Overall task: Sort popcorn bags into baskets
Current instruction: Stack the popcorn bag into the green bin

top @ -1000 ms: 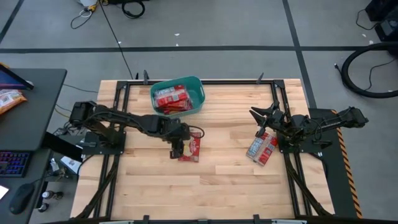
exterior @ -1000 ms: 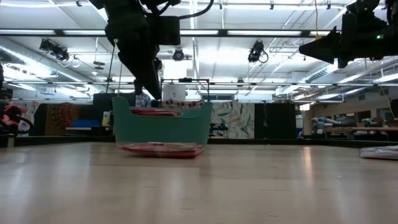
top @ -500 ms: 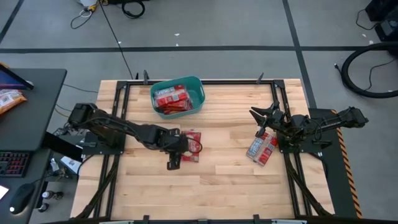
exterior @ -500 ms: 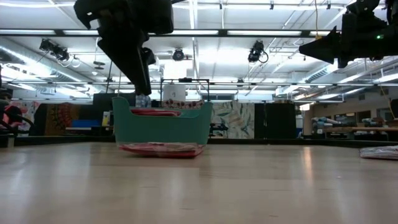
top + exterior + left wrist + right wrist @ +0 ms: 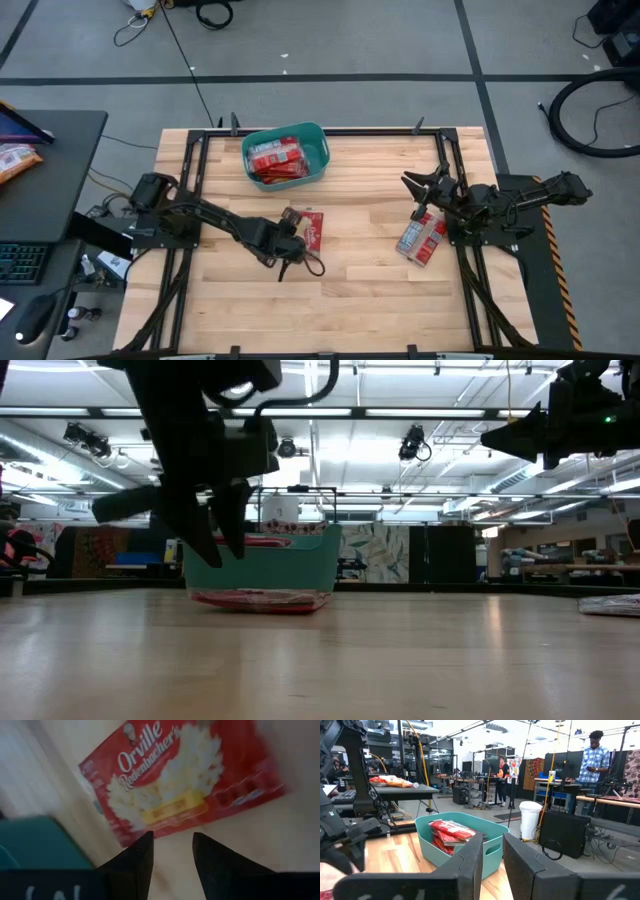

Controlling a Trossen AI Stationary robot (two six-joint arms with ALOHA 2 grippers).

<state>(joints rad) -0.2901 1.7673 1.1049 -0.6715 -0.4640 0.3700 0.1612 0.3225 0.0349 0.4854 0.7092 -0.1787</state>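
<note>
The left claw [image 5: 296, 262] hangs low over the middle of the wooden desk [image 5: 360, 290], and its two fingers [image 5: 135, 857] are a little apart with nothing between them. Just past their tips a red popcorn bag [image 5: 309, 229] lies flat on the wood (the claw is near it but not touching it). In the left wrist view the bag [image 5: 180, 780] fills much of the upper half of the picture, and a bit of teal shows at one side. The teal basket [image 5: 314, 133] sits at the back of the desk, left of the middle, and more red popcorn bags [image 5: 276, 160] are piled inside it. The right claw [image 5: 418, 187] waits up in the air at the right side of the desk with its fingers [image 5: 465, 865] apart and holding nothing. Another popcorn bag [image 5: 421, 239] lies on the desk close to that arm. In the room behind the desk a person [image 5: 594, 747] in a checked shirt stands by a bench.
</note>
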